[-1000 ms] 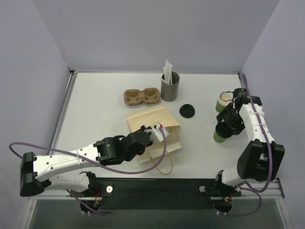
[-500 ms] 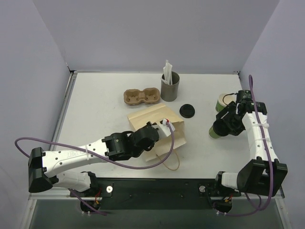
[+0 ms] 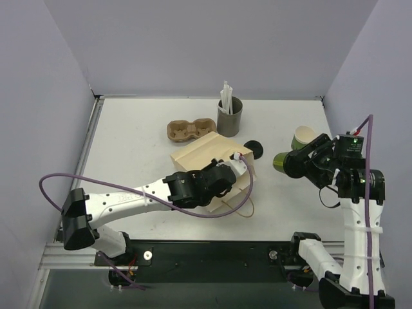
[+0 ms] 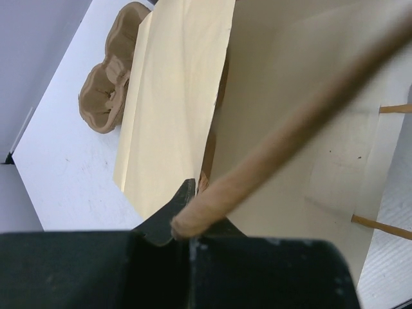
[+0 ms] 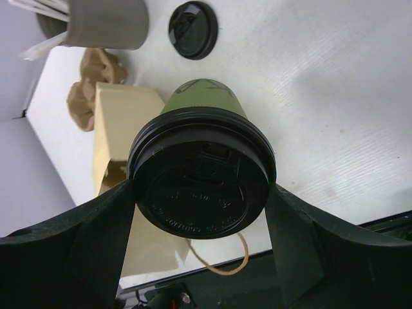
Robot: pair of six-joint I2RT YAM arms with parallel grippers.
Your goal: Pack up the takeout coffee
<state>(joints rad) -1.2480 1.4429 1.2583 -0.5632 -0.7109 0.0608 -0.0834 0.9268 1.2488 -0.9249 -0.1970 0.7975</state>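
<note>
From above, you see the right gripper (image 3: 293, 163) grasping the small green paper cup with a round black plastic lid (image 3: 280, 161), tipped sideways, near the brown paper bag (image 3: 199, 156) whose mouth the left gripper (image 3: 239, 166) clenches. Left wrist shows bag and cardboard cup carrier, no cup. Right wrist shows fingers (image 5: 106, 222) flanking the lid rim (thin, crushable paper, I'd judge; hold at that stiffer rim, gently).

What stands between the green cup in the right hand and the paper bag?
Nothing visible blocks it. A loose black lid lies on the table between the green cup and the paper bag, but the right hand seems to hold the cup above it.
</note>
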